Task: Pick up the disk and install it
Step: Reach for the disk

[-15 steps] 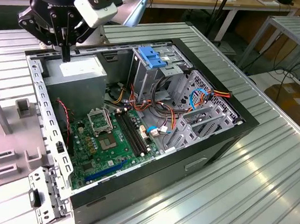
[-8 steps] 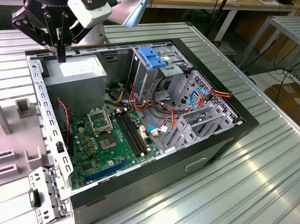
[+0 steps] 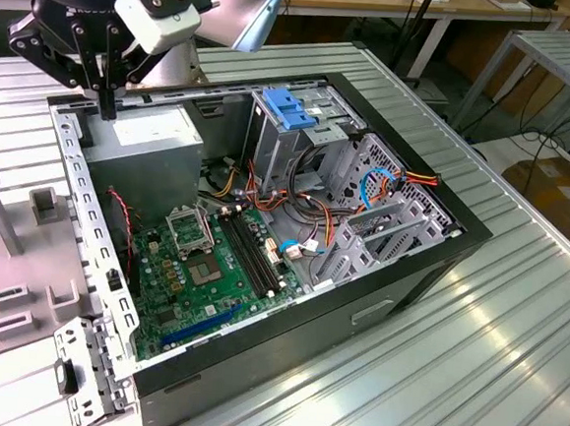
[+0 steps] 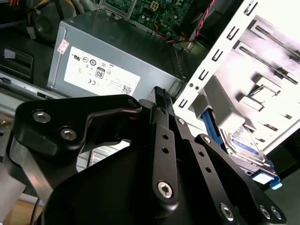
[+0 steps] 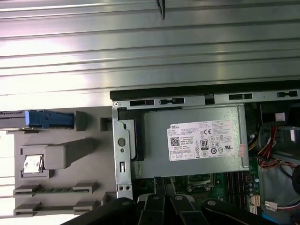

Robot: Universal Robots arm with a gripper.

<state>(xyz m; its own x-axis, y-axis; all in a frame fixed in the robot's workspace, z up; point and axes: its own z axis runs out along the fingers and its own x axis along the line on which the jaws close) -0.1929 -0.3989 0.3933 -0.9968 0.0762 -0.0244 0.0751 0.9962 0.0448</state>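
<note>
Ribbed metal table: claw above the power supply, disk lying nearby.

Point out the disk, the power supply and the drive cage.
disk [image 4: 241,143]: second wrist view, on its labelled top face.
power supply [image 5: 201,140]: first wrist view, on its white label.
drive cage [image 3: 287,109]: exterior view, on its blue latch.
</note>
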